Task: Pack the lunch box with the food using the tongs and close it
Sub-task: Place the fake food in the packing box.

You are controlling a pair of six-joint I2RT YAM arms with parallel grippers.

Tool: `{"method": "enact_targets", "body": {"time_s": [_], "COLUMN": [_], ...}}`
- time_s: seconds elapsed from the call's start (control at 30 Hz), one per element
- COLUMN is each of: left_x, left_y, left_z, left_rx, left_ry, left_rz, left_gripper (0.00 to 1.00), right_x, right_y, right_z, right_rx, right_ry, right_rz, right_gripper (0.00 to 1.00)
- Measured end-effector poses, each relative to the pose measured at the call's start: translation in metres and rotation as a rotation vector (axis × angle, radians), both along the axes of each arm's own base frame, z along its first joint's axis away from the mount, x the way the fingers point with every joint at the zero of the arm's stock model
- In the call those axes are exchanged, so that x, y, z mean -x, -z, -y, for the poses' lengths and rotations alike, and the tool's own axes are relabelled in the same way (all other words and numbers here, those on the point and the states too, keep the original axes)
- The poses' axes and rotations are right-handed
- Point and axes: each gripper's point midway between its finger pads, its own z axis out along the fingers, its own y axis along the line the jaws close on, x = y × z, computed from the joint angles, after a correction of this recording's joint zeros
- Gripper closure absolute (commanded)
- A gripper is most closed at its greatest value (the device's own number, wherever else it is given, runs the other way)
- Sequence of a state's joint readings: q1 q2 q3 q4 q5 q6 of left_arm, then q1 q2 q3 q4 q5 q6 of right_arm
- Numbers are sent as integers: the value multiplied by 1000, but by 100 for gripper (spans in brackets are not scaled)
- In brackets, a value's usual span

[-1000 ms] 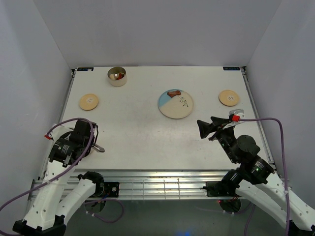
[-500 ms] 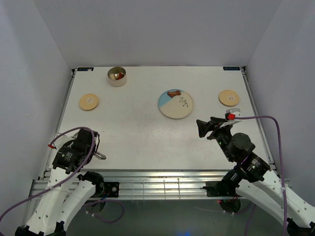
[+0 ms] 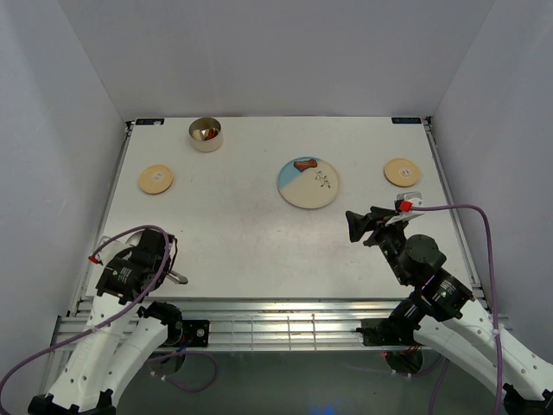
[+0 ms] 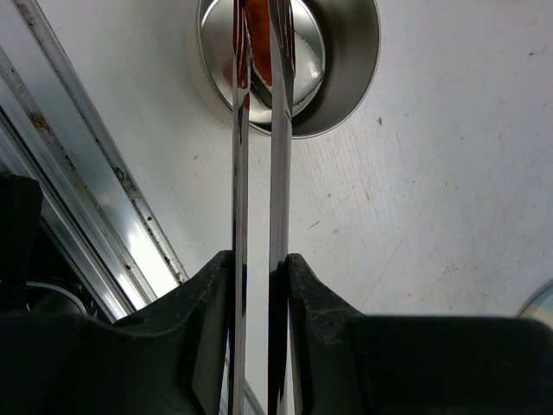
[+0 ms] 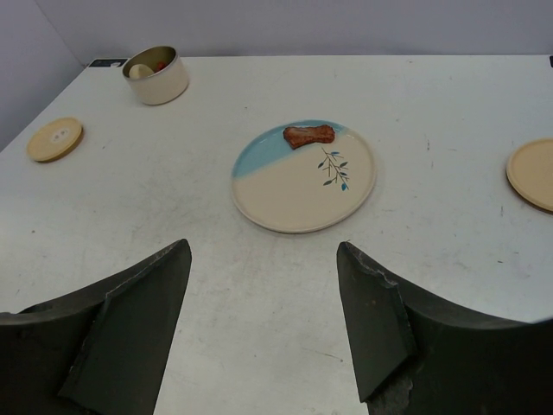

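Note:
My left gripper [image 4: 259, 259] is shut on the silver tongs [image 4: 278, 156], low at the table's near left corner [image 3: 138, 264]. The tong tips hang over a steel tin [image 4: 354, 86] of the lunch box and pinch an orange-red piece of food [image 4: 259, 52]. From above, the arm hides most of this tin [image 3: 177, 277]. The other tin [image 3: 205, 135] stands at the far left with food inside [image 5: 155, 75]. A brown food piece [image 3: 304, 164] lies on the cream-and-blue plate [image 3: 311, 190]. My right gripper [image 3: 359, 226] is open and holds nothing, short of the plate [image 5: 302, 199].
Two round wooden lids lie flat, one at the left [image 3: 155, 179] and one at the right [image 3: 402, 171]. A metal rail [image 4: 95, 216] runs along the table's near edge, close to the left tin. White walls enclose the table on three sides.
My left arm has drawn back toward the near edge with the tongs still in its grip. The right gripper has barely shifted and stays open.

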State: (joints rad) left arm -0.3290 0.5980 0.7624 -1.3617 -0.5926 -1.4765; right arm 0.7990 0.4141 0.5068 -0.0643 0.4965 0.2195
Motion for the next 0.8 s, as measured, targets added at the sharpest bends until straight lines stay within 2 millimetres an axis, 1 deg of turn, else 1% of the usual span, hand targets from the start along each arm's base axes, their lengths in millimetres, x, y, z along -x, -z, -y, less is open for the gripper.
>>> {"method": "enact_targets", "body": {"time_s": [0.3, 0.4, 0.5, 0.8], "left_x": [-7, -8, -8, -8], "left_y": [-12, -13, -12, -12], "left_z": [3, 3, 3, 3], "left_rx": [5, 3, 1, 2], "left_ry": [2, 3, 4, 4], "left_rz": [12, 7, -2, 1], "left_gripper": [61, 59, 53, 52], "right_x": [0, 0, 0, 0], "right_y": [0, 0, 0, 0], "right_z": [0, 0, 0, 1], "right_rx": [0, 0, 0, -1], "right_ry": [2, 2, 2, 2], "right_rz": [0, 0, 0, 1], "right_gripper": [26, 26, 26, 26]}}
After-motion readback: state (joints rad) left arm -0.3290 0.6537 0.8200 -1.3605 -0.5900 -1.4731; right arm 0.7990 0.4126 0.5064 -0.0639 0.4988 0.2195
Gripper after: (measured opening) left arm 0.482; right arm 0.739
